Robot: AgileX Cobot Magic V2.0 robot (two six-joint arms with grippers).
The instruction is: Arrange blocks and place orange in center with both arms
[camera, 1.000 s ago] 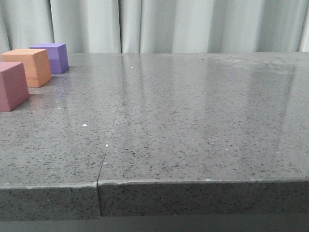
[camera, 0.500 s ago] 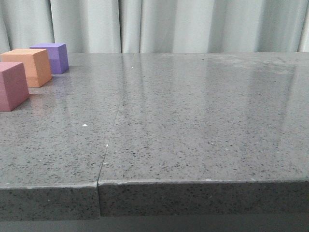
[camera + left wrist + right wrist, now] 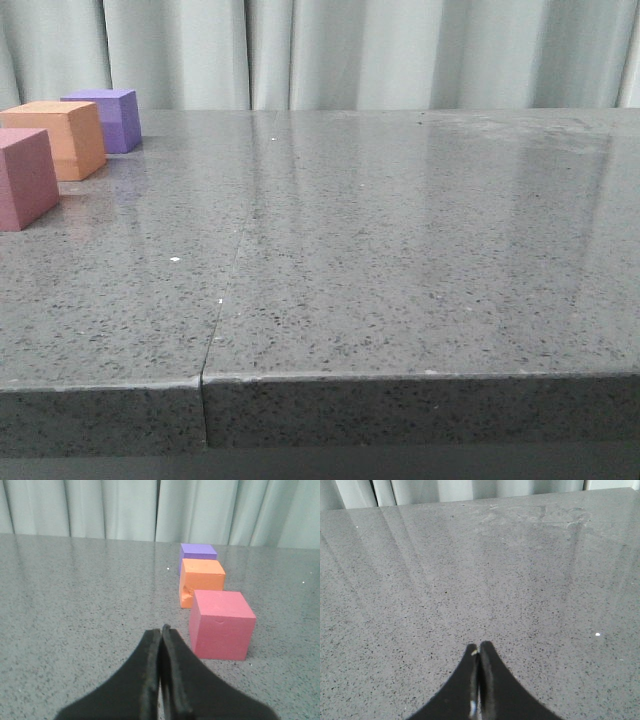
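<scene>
Three cubes stand in a row at the far left of the grey table (image 3: 400, 250): the pink block (image 3: 24, 178) nearest, the orange block (image 3: 62, 138) in the middle, the purple block (image 3: 108, 118) farthest. In the left wrist view the pink block (image 3: 221, 624), the orange block (image 3: 201, 582) with a dent on its side face, and the purple block (image 3: 198, 555) line up ahead. My left gripper (image 3: 161, 630) is shut and empty, a short way in front of and beside the pink block. My right gripper (image 3: 479, 646) is shut and empty over bare table. No gripper shows in the front view.
A seam (image 3: 225, 290) runs across the speckled table from front to back. Pale curtains (image 3: 350, 50) hang behind the far edge. The table's front edge (image 3: 400, 378) is near the camera.
</scene>
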